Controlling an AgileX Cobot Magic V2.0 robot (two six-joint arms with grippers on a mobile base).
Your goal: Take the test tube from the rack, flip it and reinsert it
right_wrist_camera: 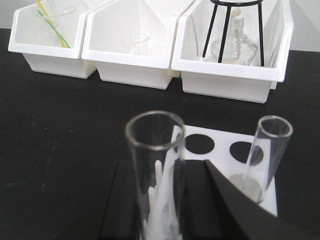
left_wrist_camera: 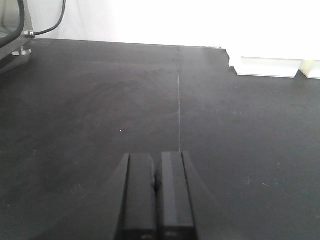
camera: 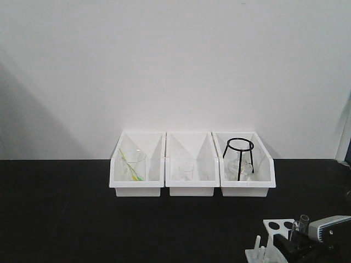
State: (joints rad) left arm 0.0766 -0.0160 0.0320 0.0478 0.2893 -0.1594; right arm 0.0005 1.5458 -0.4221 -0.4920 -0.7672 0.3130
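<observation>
In the right wrist view a clear glass test tube (right_wrist_camera: 154,150) stands upright with its open mouth up. My right gripper (right_wrist_camera: 159,210) is shut on it, one black finger on each side. Just behind sits the white rack (right_wrist_camera: 220,137) with round holes in its top plate; its white pegs show blurred through the held tube. A second test tube (right_wrist_camera: 267,150) stands in a hole at the rack's right. In the front view the rack (camera: 277,225) lies at the bottom right with my right gripper (camera: 296,245) at it. My left gripper (left_wrist_camera: 157,200) is shut on nothing, low over the black tabletop.
Three white open-fronted bins stand in a row at the wall: the left bin (camera: 137,186) with a beaker and yellow-green sticks, the middle bin (camera: 192,187) with small glassware, the right bin (camera: 248,187) with a black tripod stand (camera: 239,156) and a flask. The tabletop is black.
</observation>
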